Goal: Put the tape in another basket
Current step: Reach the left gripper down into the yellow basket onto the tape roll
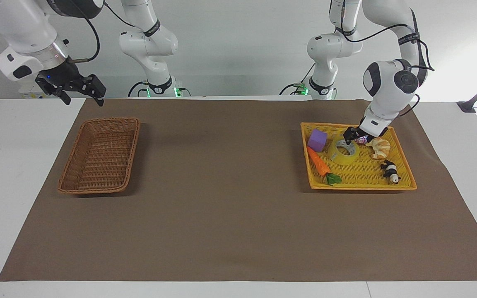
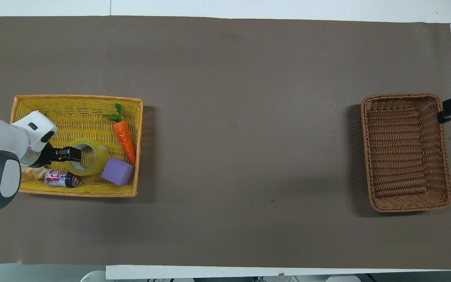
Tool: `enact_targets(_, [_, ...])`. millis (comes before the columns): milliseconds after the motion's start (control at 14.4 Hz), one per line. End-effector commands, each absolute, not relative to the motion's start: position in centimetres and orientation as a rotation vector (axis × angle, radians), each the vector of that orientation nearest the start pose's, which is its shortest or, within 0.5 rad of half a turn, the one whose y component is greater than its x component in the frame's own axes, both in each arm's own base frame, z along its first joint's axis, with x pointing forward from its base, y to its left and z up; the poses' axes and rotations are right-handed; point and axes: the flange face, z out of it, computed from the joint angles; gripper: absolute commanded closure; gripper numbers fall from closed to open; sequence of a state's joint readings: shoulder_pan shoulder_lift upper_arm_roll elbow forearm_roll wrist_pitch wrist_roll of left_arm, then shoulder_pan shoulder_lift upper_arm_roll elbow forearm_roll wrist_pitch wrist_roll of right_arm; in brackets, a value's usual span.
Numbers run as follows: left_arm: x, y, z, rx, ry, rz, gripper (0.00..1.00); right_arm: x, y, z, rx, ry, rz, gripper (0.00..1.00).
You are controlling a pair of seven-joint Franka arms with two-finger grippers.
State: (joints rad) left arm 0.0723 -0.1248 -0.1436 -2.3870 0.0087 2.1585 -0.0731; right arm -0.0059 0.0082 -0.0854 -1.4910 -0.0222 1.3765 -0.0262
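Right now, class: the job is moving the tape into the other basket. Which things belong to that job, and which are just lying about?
Belongs to the job:
tape
brown basket
yellow basket, where the tape lies
left gripper, down at the tape

Just lying about:
purple cube
carrot
can
croissant
panda figure
right gripper, waiting

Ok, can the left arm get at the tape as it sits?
Probably yes: the left gripper is already down at the tape's rim in the yellow tray, and the cube and can beside it leave that side free.
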Motion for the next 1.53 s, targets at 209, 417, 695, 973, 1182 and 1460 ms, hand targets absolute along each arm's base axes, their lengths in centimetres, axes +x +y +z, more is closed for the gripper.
enact_targets(209, [46.0, -3.5, 34.0, -3.093, -0.026, 0.167, 0.16, 52.8, -5.2, 64.2, -3.132, 0.076, 0.200, 0.01])
enact_targets(417, [45.2, -3.4, 32.5, -3.096, -0.022, 0.146, 0.19, 52.8, -5.2, 64.2, -3.132, 0.076, 0.200, 0.01])
enact_targets(695, [44.7, -3.5, 31.1, -3.097, -0.020, 0.167, 0.20, 52.8, -5.2, 64.2, -3.132, 0.076, 0.200, 0.01])
enact_targets(973, [44.9, -4.8, 29.0, -3.101, 0.022, 0.181, 0.21, 52.8, -5.2, 64.2, -3.132, 0.076, 0.200, 0.01])
enact_targets(1182, [44.7, -4.8, 28.6, -3.102, 0.023, 0.186, 0.32, 52.8, -5.2, 64.2, -3.132, 0.076, 0.200, 0.01])
enact_targets(1460, [44.6, -4.3, 28.4, -3.100, 0.009, 0.201, 0.76, 52.8, -5.2, 64.2, -3.132, 0.076, 0.200, 0.01])
